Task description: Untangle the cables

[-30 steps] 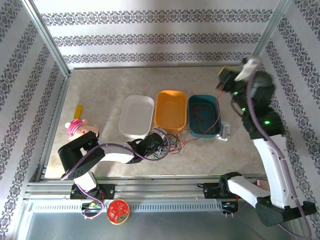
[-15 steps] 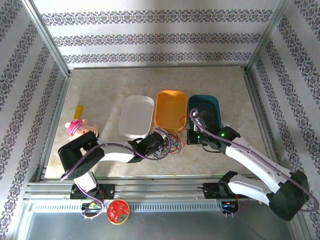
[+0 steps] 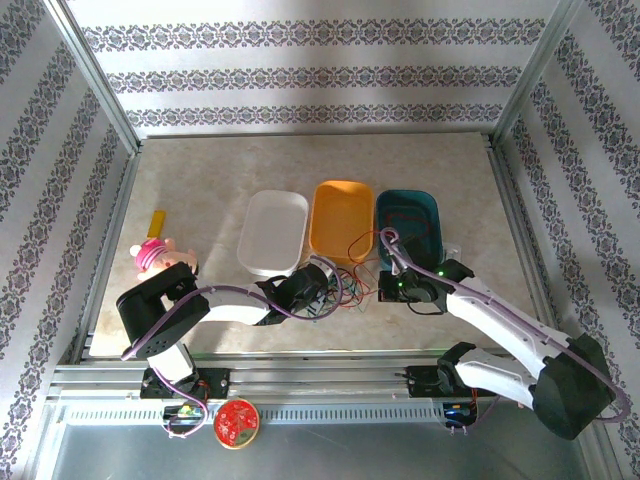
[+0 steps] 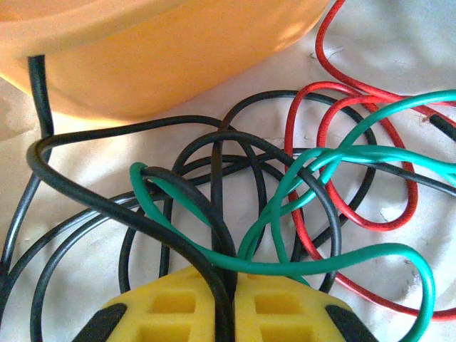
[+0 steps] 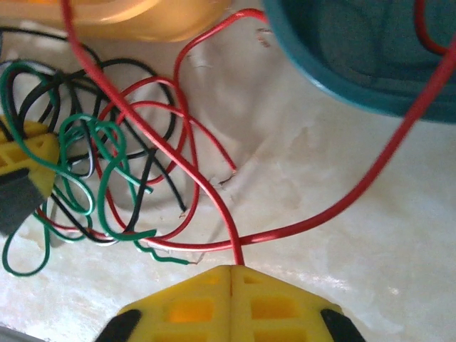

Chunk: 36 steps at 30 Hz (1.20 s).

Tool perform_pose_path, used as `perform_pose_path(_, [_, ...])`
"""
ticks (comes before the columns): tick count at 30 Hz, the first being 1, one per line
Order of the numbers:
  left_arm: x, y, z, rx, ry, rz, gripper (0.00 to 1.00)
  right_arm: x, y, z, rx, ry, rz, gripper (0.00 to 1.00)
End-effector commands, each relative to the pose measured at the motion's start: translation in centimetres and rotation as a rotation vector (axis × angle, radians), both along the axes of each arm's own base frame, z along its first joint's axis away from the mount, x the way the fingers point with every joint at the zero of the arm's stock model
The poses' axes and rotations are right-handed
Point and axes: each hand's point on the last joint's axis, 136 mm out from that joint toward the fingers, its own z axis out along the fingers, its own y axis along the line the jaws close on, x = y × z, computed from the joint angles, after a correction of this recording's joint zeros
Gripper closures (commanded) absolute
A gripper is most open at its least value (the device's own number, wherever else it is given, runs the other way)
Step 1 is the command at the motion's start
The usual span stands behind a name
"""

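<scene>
— Red, green and black cables (image 3: 345, 288) are lying knotted on the table (image 3: 200, 180), at six o'clock from the orange tray (image 3: 343, 222). What are your grippers doing?
— My left gripper (image 4: 231, 310) is pinching a black cable (image 4: 92, 199), fingers pressed together. My right gripper (image 5: 233, 288) is squeezing a red cable (image 5: 313, 222) the same way.
— Where is that red one going?
— It's looping toward one o'clock, into the teal tray (image 5: 335, 82).
</scene>
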Motion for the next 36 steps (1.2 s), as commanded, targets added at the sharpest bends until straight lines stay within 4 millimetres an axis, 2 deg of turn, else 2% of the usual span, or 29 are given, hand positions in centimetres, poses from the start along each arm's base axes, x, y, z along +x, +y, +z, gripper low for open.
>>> perform_pose_path(1, [-2.5, 0.4, -2.8, 0.085, 0.091, -0.071, 0.90, 0.4, 0.0, 0.5, 0.112, -0.004, -0.044, 0.71])
perform_pose_path(3, [-2.5, 0.5, -2.9, 0.087, 0.092, -0.071, 0.90, 0.6, -0.1, 0.6, 0.178, 0.005, -0.071, 0.64])
perform_pose_path(6, [-2.5, 0.6, -2.9, 0.086, 0.092, -0.069, 0.90, 0.8, -0.3, 0.7, 0.257, 0.014, -0.103, 0.60])
perform_pose_path(12, [-2.6, 0.5, -3.0, 0.088, 0.094, -0.074, 0.90, 0.6, -0.2, -0.5, 0.285, 0.062, -0.112, 0.57])
perform_pose_path(22, [-2.7, 0.3, -3.1, 0.089, 0.100, -0.083, 0.90, 1.1, 2.3, 0.2, 0.402, 0.051, -0.002, 0.55])
perform_pose_path(30, [-2.9, -0.2, -3.4, 0.101, 0.110, -0.103, 0.90, 1.7, 4.8, 0.1, 0.342, 0.043, 0.122, 0.54])
perform_pose_path(36, [-3.1, -0.4, -3.5, 0.103, 0.118, -0.118, 0.90, 2.1, 5.5, -0.2, 0.276, 0.048, 0.165, 0.54])
